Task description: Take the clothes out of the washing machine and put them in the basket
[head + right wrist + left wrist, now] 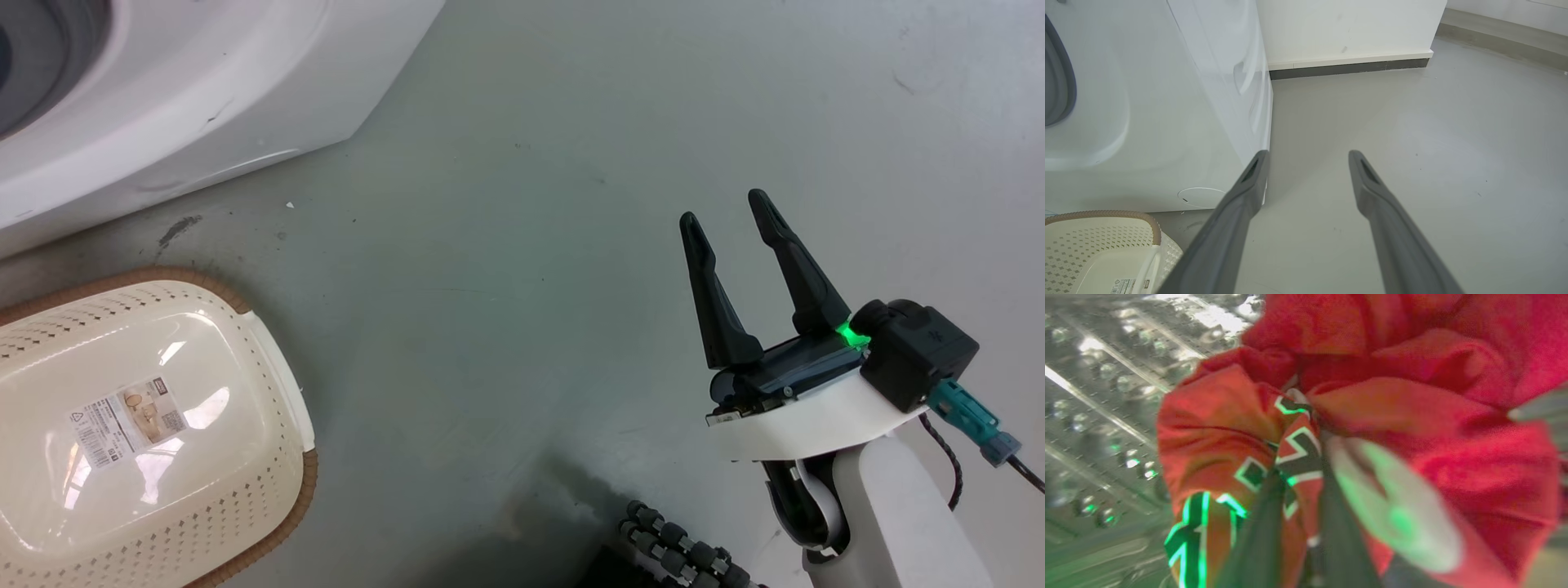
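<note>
Left gripper (pixel 1301 465): dark fingers drawn close, pinching the red clothes (pixel 1412 375) at the black-and-white print, centre of the blurred left wrist view. The steel drum (pixel 1098 396) fills the upper left there.

Right gripper (pixel 724 206): fingers spread, holding nothing, lower right of the head view over the grey floor (pixel 531 245).

Basket (pixel 306 490): lower left, near the washing machine (pixel 204 98).

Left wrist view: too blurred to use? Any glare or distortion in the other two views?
Left wrist view: soft and smeared throughout, a green glow tinting the white print on the clothes, bright specks on the drum. Head view: sharp, with white glare patches on the bottom of the basket and a green light at the right gripper. Right wrist view: sharp, wide-angle slightly bowing the washing machine edge.
</note>
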You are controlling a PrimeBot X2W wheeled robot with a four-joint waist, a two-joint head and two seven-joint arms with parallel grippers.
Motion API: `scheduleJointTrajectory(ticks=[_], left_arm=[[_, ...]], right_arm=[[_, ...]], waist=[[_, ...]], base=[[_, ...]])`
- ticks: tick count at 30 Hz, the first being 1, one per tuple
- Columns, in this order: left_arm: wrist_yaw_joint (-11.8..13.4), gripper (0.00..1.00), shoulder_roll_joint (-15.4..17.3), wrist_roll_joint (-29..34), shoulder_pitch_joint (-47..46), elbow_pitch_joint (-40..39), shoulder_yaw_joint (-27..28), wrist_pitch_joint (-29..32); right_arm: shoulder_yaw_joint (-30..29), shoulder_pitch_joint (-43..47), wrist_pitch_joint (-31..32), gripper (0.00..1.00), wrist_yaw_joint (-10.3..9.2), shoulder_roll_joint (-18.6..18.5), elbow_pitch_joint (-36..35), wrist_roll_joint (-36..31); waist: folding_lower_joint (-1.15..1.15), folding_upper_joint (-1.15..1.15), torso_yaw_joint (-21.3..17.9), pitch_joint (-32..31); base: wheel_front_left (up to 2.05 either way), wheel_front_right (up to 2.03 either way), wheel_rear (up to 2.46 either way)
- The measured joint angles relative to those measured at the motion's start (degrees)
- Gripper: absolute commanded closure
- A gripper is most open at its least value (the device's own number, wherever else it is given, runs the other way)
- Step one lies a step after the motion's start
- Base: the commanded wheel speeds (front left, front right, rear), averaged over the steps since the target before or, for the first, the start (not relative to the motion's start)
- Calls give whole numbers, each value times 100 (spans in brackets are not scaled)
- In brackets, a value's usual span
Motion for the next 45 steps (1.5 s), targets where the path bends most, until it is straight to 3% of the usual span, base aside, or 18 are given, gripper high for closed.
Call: scheduleJointTrajectory(ticks=[7,13,21,26,36,45], left_arm=[[328,100,121,-99,420,-468,165,-281],[743,100,-11,-201,919,-734,365,-1257],[959,100,-379,-455,1716,-506,548,-2597],[1025,100,-634,-662,2182,-223,704,-3507],[905,100,-1062,-868,2803,221,756,-4915],[746,100,-1459,-1027,3450,301,799,-5371]], right_arm=[[-58,1,0,0,0,0,-85,-26],[-143,21,0,0,0,0,-41,-118],[-252,183,1,0,0,2,123,-274],[-299,296,-1,0,0,2,207,-311],[-398,630,0,0,0,3,400,-465],[-548,920,0,0,0,3,526,-658]], waist=[[0,0,-16,-127],[0,0,51,-359],[0,0,173,-886],[-1,0,270,-1302],[-1,0,524,-2200],[-2,0,781,-3033]], base=[[0,0,0],[0,0,0],[0,0,0],[0,0,0],[0,0,0],[0,0,0]])
